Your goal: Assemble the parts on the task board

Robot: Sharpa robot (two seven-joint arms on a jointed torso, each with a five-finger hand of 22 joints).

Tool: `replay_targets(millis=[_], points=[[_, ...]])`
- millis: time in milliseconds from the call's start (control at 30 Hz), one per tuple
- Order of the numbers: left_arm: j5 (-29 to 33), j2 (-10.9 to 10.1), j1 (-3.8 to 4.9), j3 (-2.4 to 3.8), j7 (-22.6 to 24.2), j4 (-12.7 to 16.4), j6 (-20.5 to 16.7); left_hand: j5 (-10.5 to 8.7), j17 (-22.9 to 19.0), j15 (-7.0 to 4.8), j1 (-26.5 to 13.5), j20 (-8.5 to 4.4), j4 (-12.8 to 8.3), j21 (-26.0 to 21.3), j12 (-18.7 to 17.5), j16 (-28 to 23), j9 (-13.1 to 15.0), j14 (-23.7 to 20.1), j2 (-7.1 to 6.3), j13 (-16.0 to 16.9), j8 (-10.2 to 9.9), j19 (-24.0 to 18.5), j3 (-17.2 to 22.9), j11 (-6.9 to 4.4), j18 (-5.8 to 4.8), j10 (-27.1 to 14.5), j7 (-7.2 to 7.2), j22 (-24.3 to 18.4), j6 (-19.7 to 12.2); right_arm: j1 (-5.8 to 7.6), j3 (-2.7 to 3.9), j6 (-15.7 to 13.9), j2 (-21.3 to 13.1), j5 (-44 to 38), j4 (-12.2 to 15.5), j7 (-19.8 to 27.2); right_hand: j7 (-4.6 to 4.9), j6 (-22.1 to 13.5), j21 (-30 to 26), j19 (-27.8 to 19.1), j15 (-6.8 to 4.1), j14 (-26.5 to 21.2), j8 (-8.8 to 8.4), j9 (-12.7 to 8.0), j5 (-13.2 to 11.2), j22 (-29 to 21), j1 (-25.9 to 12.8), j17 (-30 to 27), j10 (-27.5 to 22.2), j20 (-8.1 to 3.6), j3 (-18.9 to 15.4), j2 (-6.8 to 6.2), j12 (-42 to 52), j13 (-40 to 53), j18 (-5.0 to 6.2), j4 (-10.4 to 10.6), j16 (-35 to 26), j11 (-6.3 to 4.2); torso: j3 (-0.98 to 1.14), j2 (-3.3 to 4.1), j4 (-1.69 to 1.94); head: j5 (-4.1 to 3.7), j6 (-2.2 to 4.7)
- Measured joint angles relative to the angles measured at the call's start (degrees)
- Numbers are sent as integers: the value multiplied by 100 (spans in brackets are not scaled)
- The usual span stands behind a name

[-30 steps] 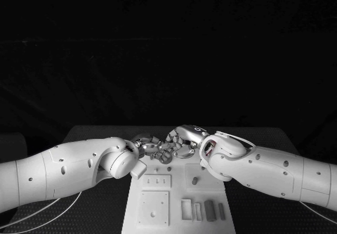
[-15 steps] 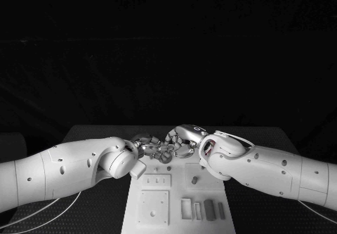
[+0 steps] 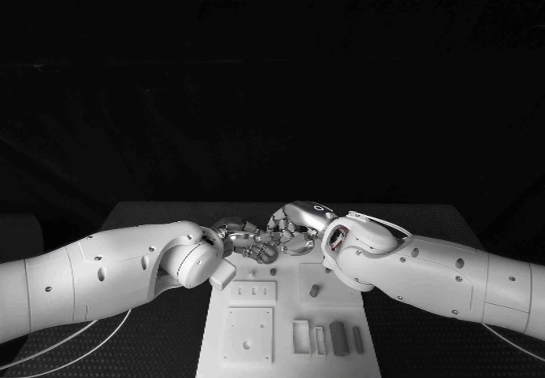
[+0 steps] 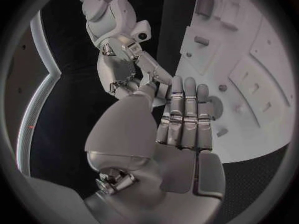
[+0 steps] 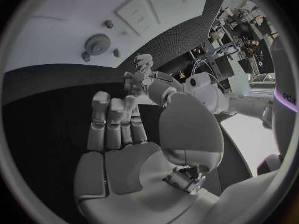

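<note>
Head view: both arms meet over the far end of the task board (image 3: 278, 331), which lies in the middle of the black desk (image 3: 159, 213). The left robot hand (image 3: 241, 236) and the right robot hand (image 3: 293, 228) sit just beside each other, fingers close together above the board's far edge. Whether anything is pinched between them cannot be told from here. On the near part of the board a small grey peg (image 3: 315, 290) stands upright, and a row of grey bars (image 3: 339, 339) lies to the right of an upright frame near the near edge.

Left wrist view: left robot hand (image 4: 177, 129) has its fingers extended side by side, released, nothing in the palm. Fingertips lie over the board (image 4: 249, 59). The right robot hand (image 4: 121, 72) is just beyond them, fingers bent; contents not discernible.

Right wrist view: right robot hand (image 5: 124, 144) has its fingers bent towards the thumb, most likely closed on something. A small gear (image 5: 96, 43) rests on the board (image 5: 69, 20) with small round parts beside it. The left robot hand (image 5: 140, 74) is near the board's edge.
</note>
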Motion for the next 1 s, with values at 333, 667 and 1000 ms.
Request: replay_targets(millis=[333, 667, 1000], points=[[4, 7, 11, 17, -150, 8, 115, 1193, 130, 117, -1673, 98, -59, 45, 441, 193, 198, -374, -496, 249, -106, -365, 632, 132, 0, -565, 137, 0, -333, -24, -15, 28, 4, -4, -14, -23, 7, -7, 0, 0, 0, 0, 0, -3, -1, 0, 4, 0, 21, 1, 15, 3, -1, 0, -23, -16, 0, -21, 1, -1, 2, 2, -23], [10, 0, 6, 12, -187, 7, 177, 2068, 125, 142, -1805, 117, -1022, 123, 843, 413, 539, -532, -247, 448, 89, -641, 932, 153, -7, -872, 113, 4, -354, -32, -13, 41, 12, -4, -52, -27, 9, -9, 0, -1, 0, 0, 0, -2, -5, 0, 29, 0, 41, 1, 14, 6, -3, 0, -36, -17, 0, 0, 1, -1, 0, -1, -37], [-21, -11, -4, 13, -224, 2, 233, 1956, -53, 142, -2851, 113, -2750, 267, 1192, 621, 794, -534, -41, 482, 84, -646, 2022, 132, -17, -1015, 38, 4, -315, -52, -14, 41, 17, -9, -70, -41, -5, 5, 0, -1, 0, 0, 0, -6, 2, 0, 5, 0, 41, 1, 14, 30, -3, -1, -41, -19, 0, 0, 1, 0, 4, -10, -57]])
